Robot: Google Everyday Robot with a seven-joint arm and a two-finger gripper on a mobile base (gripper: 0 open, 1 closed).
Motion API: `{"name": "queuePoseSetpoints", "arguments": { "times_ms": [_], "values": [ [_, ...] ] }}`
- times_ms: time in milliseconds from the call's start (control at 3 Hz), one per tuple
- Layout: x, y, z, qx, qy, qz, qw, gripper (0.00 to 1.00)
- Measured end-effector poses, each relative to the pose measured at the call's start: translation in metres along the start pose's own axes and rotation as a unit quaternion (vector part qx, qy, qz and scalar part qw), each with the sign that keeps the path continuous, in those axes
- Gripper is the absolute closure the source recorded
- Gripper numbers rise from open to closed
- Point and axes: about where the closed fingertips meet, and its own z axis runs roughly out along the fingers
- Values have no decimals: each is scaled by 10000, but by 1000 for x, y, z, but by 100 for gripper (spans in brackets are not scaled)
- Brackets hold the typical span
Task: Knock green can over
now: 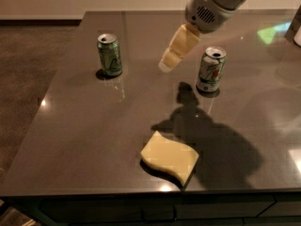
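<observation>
The green can (109, 54) stands upright at the back left of the dark table (84, 140). It has a dark green body, a pale triangular mark and a silver top. My gripper (166, 65) hangs above the table's middle and points down and to the left. Its cream fingers (178, 45) are wide open and hold nothing. It is to the right of the green can with a clear gap between them, and just left of a paler can.
A paler white-silver can (210, 69) with green and red marks stands upright at the right of the gripper. A yellow sponge (169, 157) lies near the table's front edge. The floor (28, 79) drops away on the left.
</observation>
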Motion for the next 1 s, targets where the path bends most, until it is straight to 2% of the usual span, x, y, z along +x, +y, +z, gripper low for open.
{"name": "queuePoseSetpoints", "arguments": {
  "times_ms": [667, 1000],
  "values": [
    [-63, -5, 63, 275, -423, 324, 9982, 0],
    [-86, -4, 88, 317, -560, 445, 9969, 0]
  ]
}}
